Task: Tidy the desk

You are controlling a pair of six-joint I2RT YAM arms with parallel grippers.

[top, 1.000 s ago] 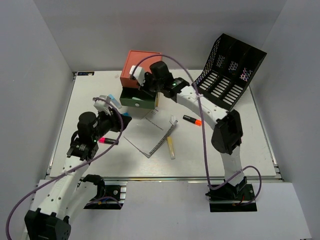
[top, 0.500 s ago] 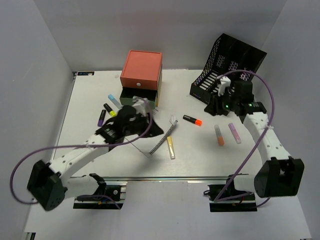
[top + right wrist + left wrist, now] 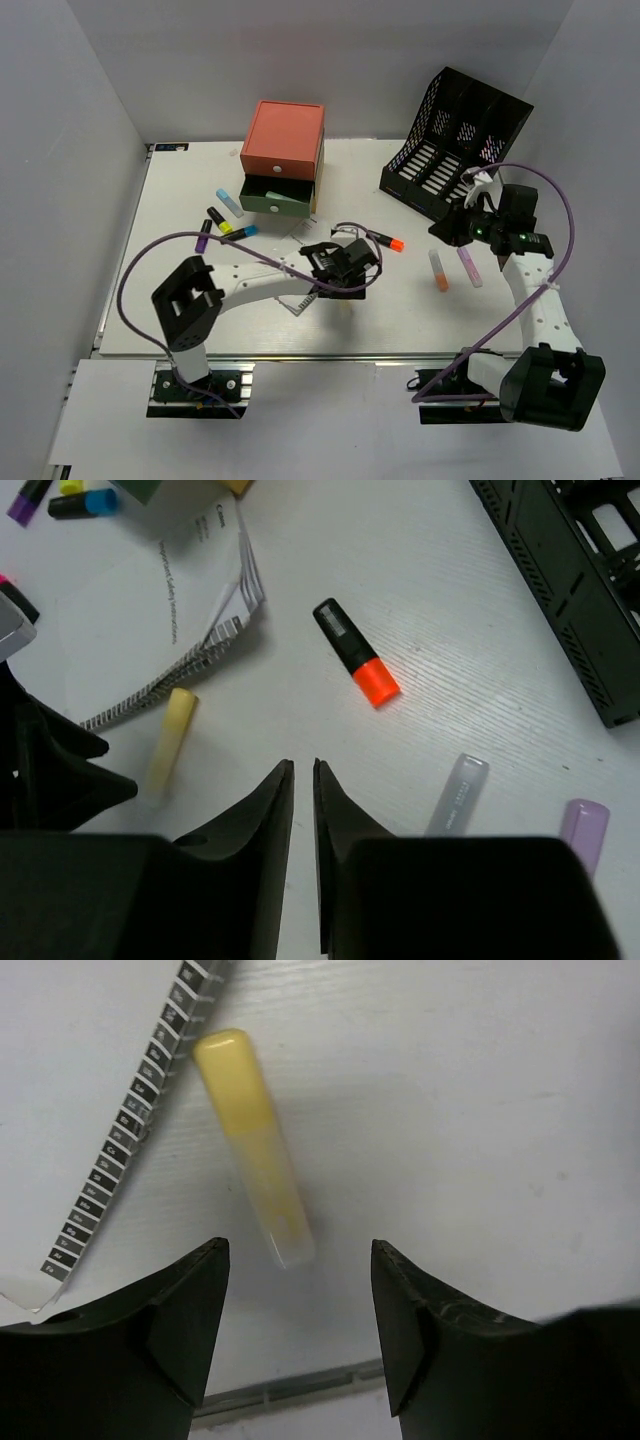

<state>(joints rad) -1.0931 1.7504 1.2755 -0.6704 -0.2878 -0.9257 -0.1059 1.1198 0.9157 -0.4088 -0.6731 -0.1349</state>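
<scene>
The white desk (image 3: 180,320) carries scattered pens. My left gripper (image 3: 345,285) hangs open just over a yellow highlighter (image 3: 255,1160), which lies flat a little ahead of the fingertips, beside the spiral edge of a notebook (image 3: 130,1130); nothing is between the left gripper (image 3: 300,1260) jaws. My right gripper (image 3: 442,230) hovers above the desk in front of the file rack. The right gripper (image 3: 303,765) jaws stand almost together with a thin slit and hold nothing. An orange-and-black marker (image 3: 355,665) lies ahead of it.
An orange drawer box (image 3: 283,135) with its green drawer (image 3: 275,200) pulled out stands at the back. The black mesh file rack (image 3: 455,140) stands at the back right. Several highlighters (image 3: 222,222) lie left of the drawer; a clear pen (image 3: 438,270) and a lilac pen (image 3: 469,266) lie right.
My left arm has swung right from the notebook to above the yellow highlighter, and its jaws have widened. The right gripper has drawn back a little from the file rack, and its jaws have opened slightly.
</scene>
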